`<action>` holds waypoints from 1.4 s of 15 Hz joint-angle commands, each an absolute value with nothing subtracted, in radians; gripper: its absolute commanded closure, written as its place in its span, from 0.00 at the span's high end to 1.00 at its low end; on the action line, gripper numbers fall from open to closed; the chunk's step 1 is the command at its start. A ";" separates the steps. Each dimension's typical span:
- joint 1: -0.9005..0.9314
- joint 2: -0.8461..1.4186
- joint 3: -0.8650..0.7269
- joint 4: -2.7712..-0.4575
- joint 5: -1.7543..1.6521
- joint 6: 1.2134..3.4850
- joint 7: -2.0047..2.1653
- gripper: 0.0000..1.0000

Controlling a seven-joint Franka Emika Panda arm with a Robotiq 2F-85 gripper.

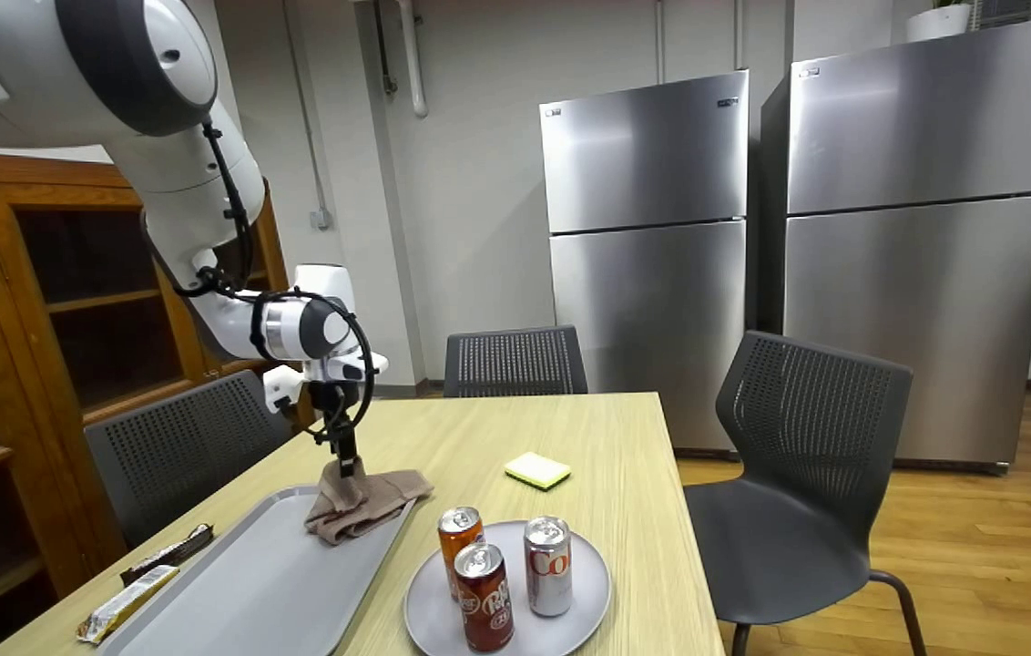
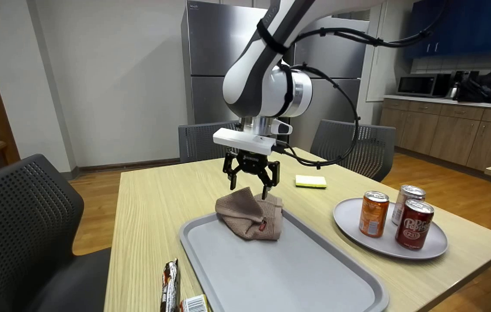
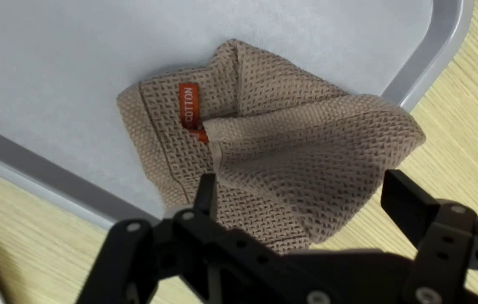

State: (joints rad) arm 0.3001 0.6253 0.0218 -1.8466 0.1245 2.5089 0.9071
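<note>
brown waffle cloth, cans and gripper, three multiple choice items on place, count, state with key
1. Where is the brown waffle cloth? A) on a chair B) partly on the gray tray C) under the sponge
2. How many soda cans stand on the round plate? A) two B) five C) three
3. How is the gripper? A) open B) gripping the cloth C) gripping a can

B, it crosses the tray's rim; C, orange can, Dr Pepper can and silver can show; A, its fingers stand apart.
</note>
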 commanded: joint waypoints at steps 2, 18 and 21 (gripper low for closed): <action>0.320 0.680 0.000 -1.798 0.117 2.494 0.975 1.00; 0.338 0.755 -0.016 -1.798 0.110 2.470 1.004 1.00; 0.339 0.760 -0.019 -1.796 0.109 2.468 1.008 1.00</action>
